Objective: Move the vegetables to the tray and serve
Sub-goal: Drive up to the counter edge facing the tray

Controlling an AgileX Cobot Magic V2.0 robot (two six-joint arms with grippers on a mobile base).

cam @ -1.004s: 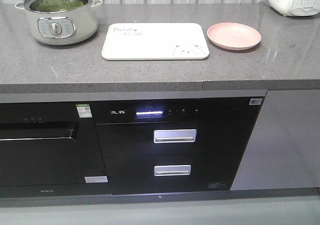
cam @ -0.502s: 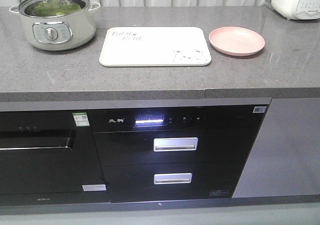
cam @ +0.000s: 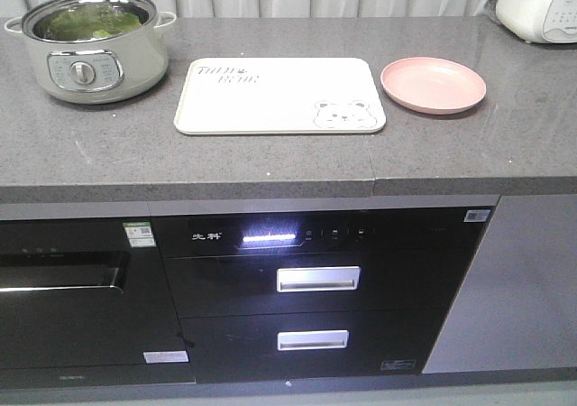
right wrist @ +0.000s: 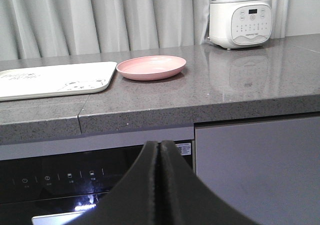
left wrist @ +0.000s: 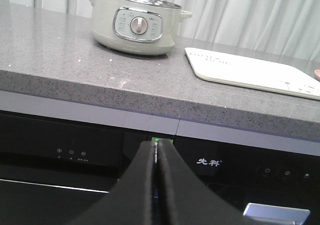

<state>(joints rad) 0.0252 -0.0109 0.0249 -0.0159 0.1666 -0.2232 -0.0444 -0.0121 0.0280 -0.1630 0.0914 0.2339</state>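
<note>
The vegetables (cam: pixel 86 20) sit as a green, leafy heap inside the pale electric pot (cam: pixel 95 63) at the far left of the grey counter (cam: pixel 270 162). The pot has no lid on, so the greens can be reached from above. To the right of the pot, and apart from it, lies the tray (cam: pixel 279 99). It is cream-white, with the bear drawing at its near right corner, and nothing lies on it. It lies flat and roughly square to the counter's edge, between the pot and the pink plate (cam: pixel 433 86). That looks like a sensible layout to me, since it makes for a short carry from pot to tray. A white appliance (right wrist: pixel 241 15) stands at the far right, out of the way.

Both arms hang low in front of the dark cabinet fronts (cam: pixel 315 280), below the counter's top. The left gripper (left wrist: pixel 156 144) has its fingers pressed together with nothing between them, and it faces the pot. The right gripper (right wrist: pixel 160 144) is likewise closed and empty, and it looks toward the plate and the tray's right end.

By my reading, none of the task is done yet. The left arm is better placed for the pot. It would have to rise above the counter, spread its fingers, and come down inside the rim. The leaves look soft and ruffled, so a light pinch should do, but a piece could tear or slip off on the way.
</note>
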